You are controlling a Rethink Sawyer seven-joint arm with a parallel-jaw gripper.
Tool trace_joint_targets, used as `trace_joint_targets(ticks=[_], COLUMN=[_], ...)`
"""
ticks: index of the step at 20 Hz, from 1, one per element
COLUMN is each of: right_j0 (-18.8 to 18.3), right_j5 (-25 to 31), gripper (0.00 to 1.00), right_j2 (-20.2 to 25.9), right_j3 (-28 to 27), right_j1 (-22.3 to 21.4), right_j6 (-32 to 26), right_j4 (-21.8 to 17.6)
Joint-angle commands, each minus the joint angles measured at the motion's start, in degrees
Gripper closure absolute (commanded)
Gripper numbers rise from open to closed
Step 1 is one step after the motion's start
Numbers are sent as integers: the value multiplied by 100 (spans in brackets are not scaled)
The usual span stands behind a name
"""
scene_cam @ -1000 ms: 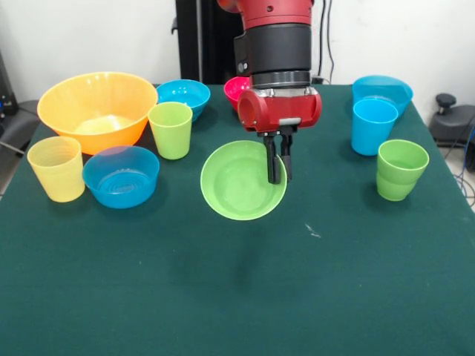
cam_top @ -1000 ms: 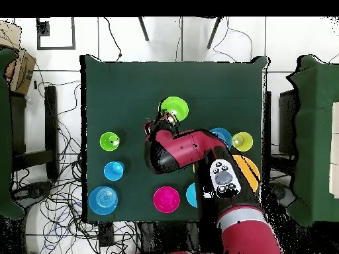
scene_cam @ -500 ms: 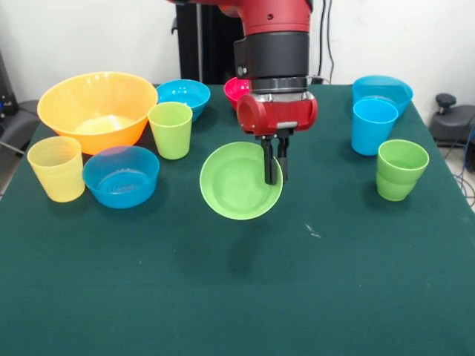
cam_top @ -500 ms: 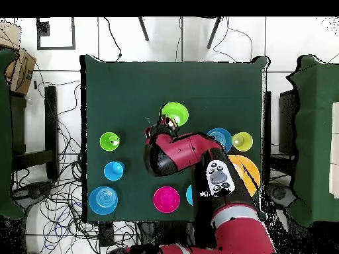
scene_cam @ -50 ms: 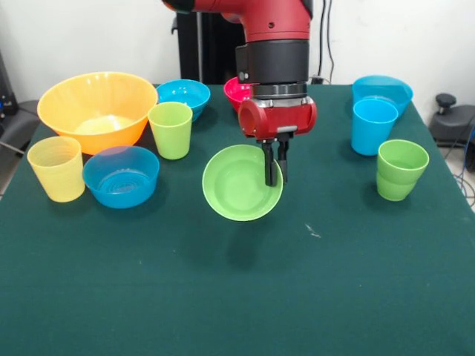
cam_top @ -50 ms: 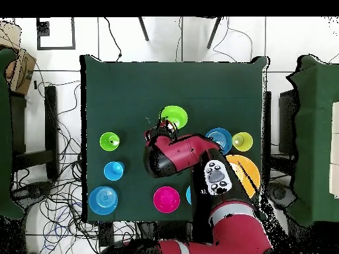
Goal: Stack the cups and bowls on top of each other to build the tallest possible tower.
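My gripper (scene_cam @ -50 ms: 272, 178) is shut on the rim of the small green bowl (scene_cam @ -50 ms: 236, 184), one finger inside and one outside. The bowl hangs tilted above the green cloth, with its shadow below it. From overhead the green bowl (cam_top @ -50 ms: 174, 117) shows just beyond my gripper (cam_top @ -50 ms: 164, 126). On the right stand the green stepped cup (scene_cam @ -50 ms: 401, 169) and the sky blue cup (scene_cam @ -50 ms: 373, 126). A yellow-green cup (scene_cam @ -50 ms: 171, 130) and a pale yellow cup (scene_cam @ -50 ms: 56, 168) stand on the left. No tower shows.
The big orange bowl (scene_cam @ -50 ms: 96, 110) and a small blue bowl (scene_cam @ -50 ms: 121, 176) sit at the left. Another blue bowl (scene_cam @ -50 ms: 183, 96) and a red bowl (scene_cam @ -50 ms: 237, 89) are at the back, and a shallow blue bowl (scene_cam @ -50 ms: 382, 89) is behind the sky blue cup.
The gripper has carried the green bowl a little toward the robot's base. The cups and the other bowls have not moved.
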Motion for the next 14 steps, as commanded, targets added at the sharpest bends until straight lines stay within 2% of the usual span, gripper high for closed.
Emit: trace_joint_targets(ticks=[1, 14], right_j0=[121, 137], right_j5=[540, 538], gripper=[100, 100], right_j2=[35, -16], right_j3=[-24, -53], right_j1=[283, 309], right_j6=[702, 623], right_j4=[234, 249])
